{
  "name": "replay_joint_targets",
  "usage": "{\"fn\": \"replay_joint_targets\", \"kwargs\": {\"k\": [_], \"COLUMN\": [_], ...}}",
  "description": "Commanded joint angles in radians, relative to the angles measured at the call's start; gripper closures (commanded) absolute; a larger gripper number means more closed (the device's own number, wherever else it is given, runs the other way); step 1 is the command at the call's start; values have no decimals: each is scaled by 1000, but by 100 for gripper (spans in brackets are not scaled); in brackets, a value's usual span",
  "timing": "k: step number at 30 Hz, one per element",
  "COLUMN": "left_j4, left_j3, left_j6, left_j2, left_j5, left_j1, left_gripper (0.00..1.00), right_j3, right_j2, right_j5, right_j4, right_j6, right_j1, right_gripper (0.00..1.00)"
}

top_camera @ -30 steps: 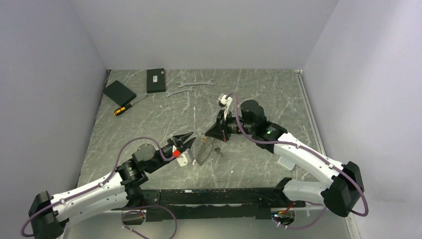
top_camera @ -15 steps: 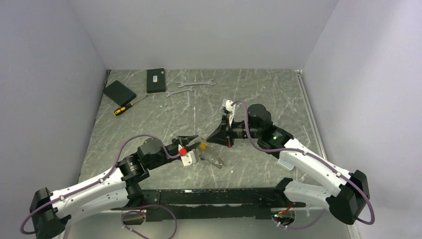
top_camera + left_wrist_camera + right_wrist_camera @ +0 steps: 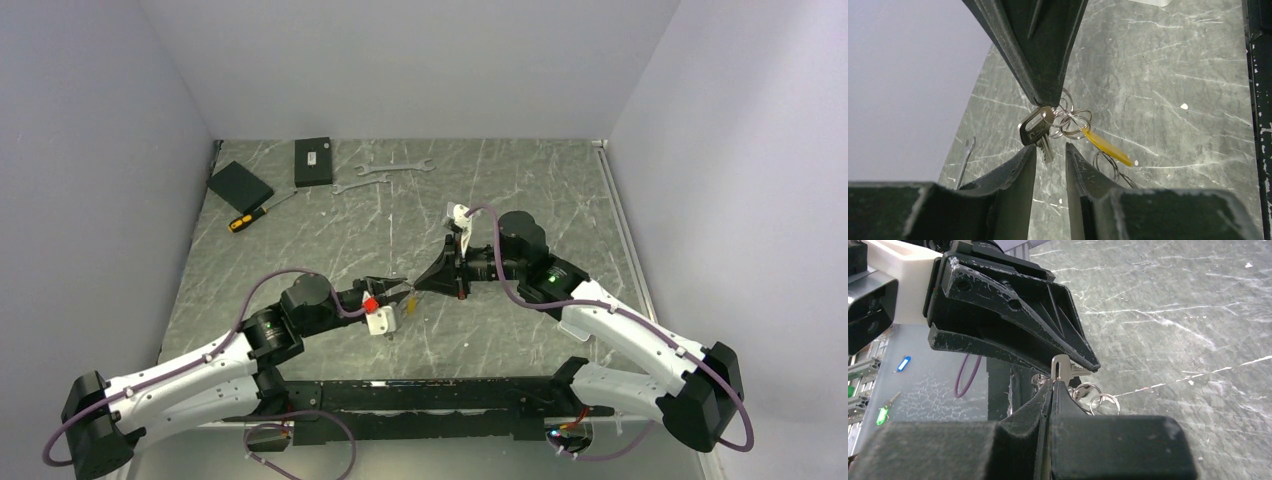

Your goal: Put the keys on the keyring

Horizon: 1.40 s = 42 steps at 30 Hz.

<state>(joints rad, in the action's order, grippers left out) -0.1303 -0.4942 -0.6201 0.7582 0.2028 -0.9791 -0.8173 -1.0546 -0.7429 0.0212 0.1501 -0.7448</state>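
My right gripper (image 3: 416,285) is shut on the head of a silver key (image 3: 1034,131), which also shows in the right wrist view (image 3: 1062,364). Small split rings (image 3: 1072,120) hang from the key, along with a yellow plastic key (image 3: 1108,148) tag and the thin wire keyring (image 3: 1108,167), partly hidden behind my left finger. The whole bunch hangs above the table. My left gripper (image 3: 1050,151) is open by a narrow gap just under the silver key. The key's blade dips between the fingertips. In the top view the two grippers (image 3: 400,293) meet tip to tip.
Two silver wrenches (image 3: 396,167) (image 3: 354,187), two black boxes (image 3: 313,161) (image 3: 239,184) and a yellow-handled screwdriver (image 3: 256,211) lie at the back left. The black base rail (image 3: 430,395) runs along the near edge.
My left gripper has moved right up to the right gripper's tip. The wire keyring still hangs above the table. The right gripper has held nearly still for the last half second.
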Motion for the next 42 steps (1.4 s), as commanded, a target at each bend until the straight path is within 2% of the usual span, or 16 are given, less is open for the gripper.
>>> {"fn": "replay_joint_targets", "kwargs": {"k": [1,4,6,7,9,14,16,18,19,20,21,27,34,38,42], "left_j4": [-53,-89,-104,-110,-109,-58,-29,-17,-13,-11,-6,-11,-62,-107,-88], "left_j3": [-28,-22,-23,-24,-30,-56,-68,-72,-74,-77,-81,-129,-189,-231,-304], "left_j6": [20,27,28,27,23,4,-2,-5,-8,-11,-17,-58,-45,-79,-102], "left_j2": [28,49,56,60,64,60,58,56,60,66,77,182,306,388,493], "left_j5": [41,45,51,49,34,-64,-133,-194,-234,-287,-334,-565,-576,-588,-512], "left_j1": [-2,-2,-1,-1,-2,-1,-2,-1,-1,0,0,62,278,343,348], "left_gripper": [68,71,76,81,99,100,100,100,100,100,100,100,100,100,100], "right_j3": [-7,-4,-3,-3,-3,1,-7,-18,-21,-24,-28,-26,-6,12,32], "right_j2": [7,2,-5,-7,-8,-11,-20,-28,-31,-36,-38,-32,-7,11,26], "right_j5": [-44,-55,-60,-61,-61,-47,-16,44,92,140,180,396,688,789,839], "right_j4": [-89,-96,-96,-96,-96,-96,-76,-52,-43,-30,-26,9,42,54,67], "right_j6": [-10,-11,-10,-10,-11,-10,-7,-1,5,7,7,44,114,147,168], "right_j1": [-8,-10,-11,-13,-16,-18,-18,-17,-18,-18,-17,-18,-16,-14,-13], "right_gripper": [100,100,100,100,100,100,82,51,39,30,27,25,25,25,25]}}
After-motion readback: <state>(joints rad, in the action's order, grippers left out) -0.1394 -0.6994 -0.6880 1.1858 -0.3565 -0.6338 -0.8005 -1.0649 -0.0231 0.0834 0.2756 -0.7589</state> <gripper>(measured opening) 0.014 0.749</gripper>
